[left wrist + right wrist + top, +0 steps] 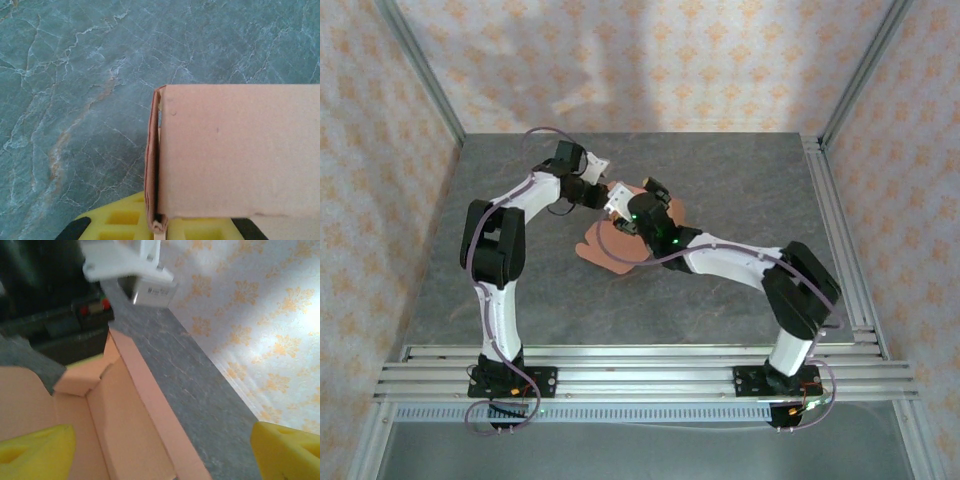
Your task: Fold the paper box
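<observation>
Pinching paper box (240, 150) wall: left gripper (157, 227), narrow; right gripper (160, 455) wide, holding nothing. Risk: unsupported fold springing open; thin card tearing.

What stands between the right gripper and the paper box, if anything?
Nothing visible. The right gripper is open, and nothing lies between its fingers. The left gripper holds the box at its far corner.
</observation>
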Tool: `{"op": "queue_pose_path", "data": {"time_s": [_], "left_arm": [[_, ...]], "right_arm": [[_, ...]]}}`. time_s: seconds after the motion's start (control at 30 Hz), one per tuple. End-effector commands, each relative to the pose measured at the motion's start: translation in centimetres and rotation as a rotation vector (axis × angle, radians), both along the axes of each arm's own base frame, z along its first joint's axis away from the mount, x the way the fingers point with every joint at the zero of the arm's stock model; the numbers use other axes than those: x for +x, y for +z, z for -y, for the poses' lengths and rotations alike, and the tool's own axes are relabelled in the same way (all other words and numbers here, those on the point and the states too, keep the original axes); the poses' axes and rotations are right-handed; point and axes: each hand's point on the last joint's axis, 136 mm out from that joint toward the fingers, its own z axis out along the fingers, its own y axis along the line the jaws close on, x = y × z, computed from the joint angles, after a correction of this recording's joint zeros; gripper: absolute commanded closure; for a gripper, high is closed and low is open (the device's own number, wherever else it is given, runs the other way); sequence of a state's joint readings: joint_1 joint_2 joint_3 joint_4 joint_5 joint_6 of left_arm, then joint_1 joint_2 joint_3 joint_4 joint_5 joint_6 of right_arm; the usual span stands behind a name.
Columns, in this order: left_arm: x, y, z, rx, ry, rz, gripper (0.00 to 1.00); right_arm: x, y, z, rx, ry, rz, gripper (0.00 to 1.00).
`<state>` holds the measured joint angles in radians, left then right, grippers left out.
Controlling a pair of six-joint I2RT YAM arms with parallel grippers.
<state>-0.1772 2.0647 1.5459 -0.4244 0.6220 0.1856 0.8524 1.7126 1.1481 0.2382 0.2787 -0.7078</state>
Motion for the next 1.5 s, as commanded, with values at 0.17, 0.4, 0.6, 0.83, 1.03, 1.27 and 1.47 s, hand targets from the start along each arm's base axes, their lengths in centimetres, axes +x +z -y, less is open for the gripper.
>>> {"op": "queue_pose_path", "data": {"time_s": [0.17, 0.4, 0.6, 0.83, 1.03, 1.27, 1.47], "left_arm": [[0.3, 2.8, -0.3, 0.092, 0.033, 0.171, 0.86], [-1.3, 4.6, 0.4, 0.103, 0.044, 0.275, 0.87], [-3.3, 4.2, 2.1, 0.115, 0.027, 0.317, 0.87], [-5.2, 2.9, 3.3, 0.093, 0.023, 0.299, 0.87], [-6.0, 2.0, 4.0, 0.054, 0.029, 0.291, 0.87], [-6.2, 1.3, 4.9, 0.047, 0.003, 0.284, 0.87], [-6.2, 0.8, 5.6, 0.025, -0.009, 0.276, 0.86]], "right_arm": [[-1.5, 4.5, 1.2, 0.452, -0.014, -0.175, 0.11], [3.0, 6.3, 9.0, 0.812, -0.281, -0.374, 0.14], [5.1, 2.5, 11.5, 0.843, -0.456, -0.681, 0.19], [4.4, -0.4, 6.7, 0.827, -0.282, -0.975, 0.30], [3.5, -3.3, 3.1, 0.861, -0.153, -1.199, 0.34], [3.0, -5.5, 0.8, 0.837, -0.067, -1.243, 0.34], [3.3, -8.0, 0.6, 0.824, -0.099, -1.282, 0.37]]}}
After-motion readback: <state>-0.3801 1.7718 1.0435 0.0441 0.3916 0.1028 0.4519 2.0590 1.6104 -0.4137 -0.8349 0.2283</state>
